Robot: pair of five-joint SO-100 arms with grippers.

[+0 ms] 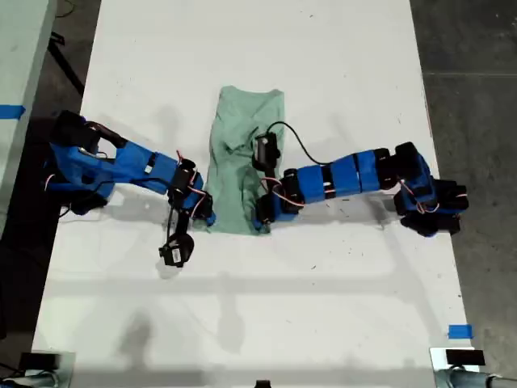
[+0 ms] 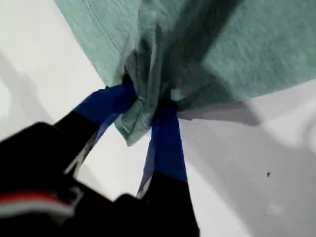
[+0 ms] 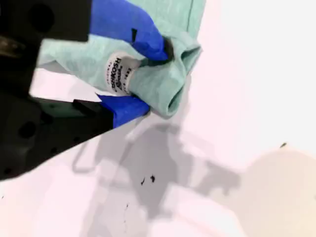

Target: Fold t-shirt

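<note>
Second wrist view: my second gripper (image 3: 148, 81) clamped on bunched fold of t-shirt (image 3: 163, 79), blue fingertips (image 3: 126, 106) either side of cloth. White sewn-in label (image 3: 118, 73) w/ dark print showing betw. tips, text unreadable. Cloth edge rolled over. White table (image 3: 247, 74) underneath, gripper shadow + few dark specks (image 3: 147, 180).

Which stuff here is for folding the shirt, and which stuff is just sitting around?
For the job:
- the t-shirt, partly folded on the white table
- my first end effector, pinching a bunched bit of it
- my second end effector, clamped on a fold by the label

Just lying about:
- blue tape at the table's edge
- blue tape at the exterior view's left
</note>
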